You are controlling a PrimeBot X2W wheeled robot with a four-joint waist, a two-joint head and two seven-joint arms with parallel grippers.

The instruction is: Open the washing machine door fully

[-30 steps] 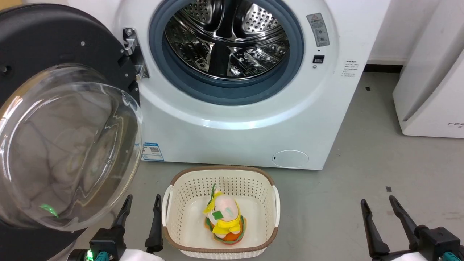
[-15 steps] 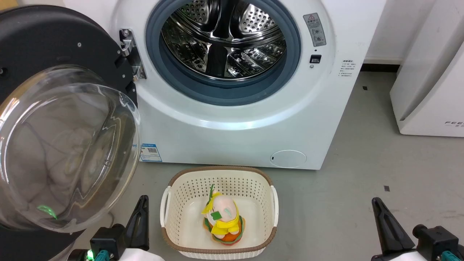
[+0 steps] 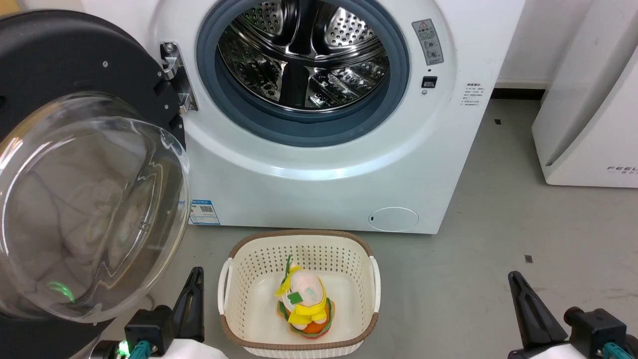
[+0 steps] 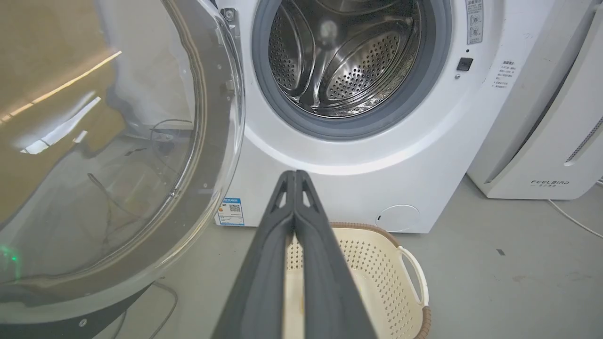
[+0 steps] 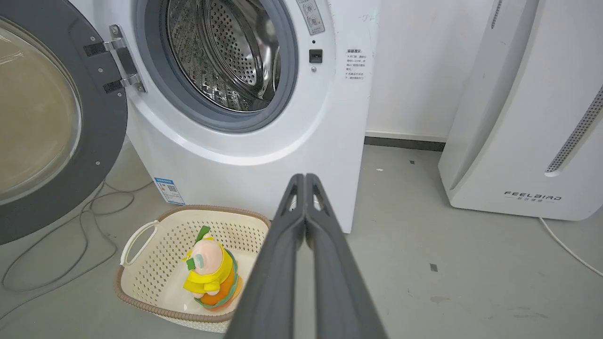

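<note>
Washing machine door (image 3: 65, 55) hangs swung open at the left of the washing machine (image 3: 324, 194). Just right, the left gripper (image 3: 196, 275) is closed, empty. A plush toy (image 3: 301, 304) sits in the basket (image 3: 299, 233) near the machine's front. Rightmost, the right gripper (image 3: 514, 277) is closed, empty too.

Light was bright, even and soft, from overhead, so shadows on the grey concrete floor (image 3: 498, 224) stayed faint. The clear domed glass of the round black washing machine door (image 3: 89, 209) carried white glare lines and a small green glint near its lower left; in the left wrist view it mirrored long ceiling-light streaks. The perforated steel drum (image 3: 304, 55) sparkled with highlights. A broad sheen ran along the curved front of the big white washing machine (image 3: 309, 169). Both wrist views bowed straight edges near their borders, as on the tall white FEELBIRD appliance (image 5: 518, 117).
</note>
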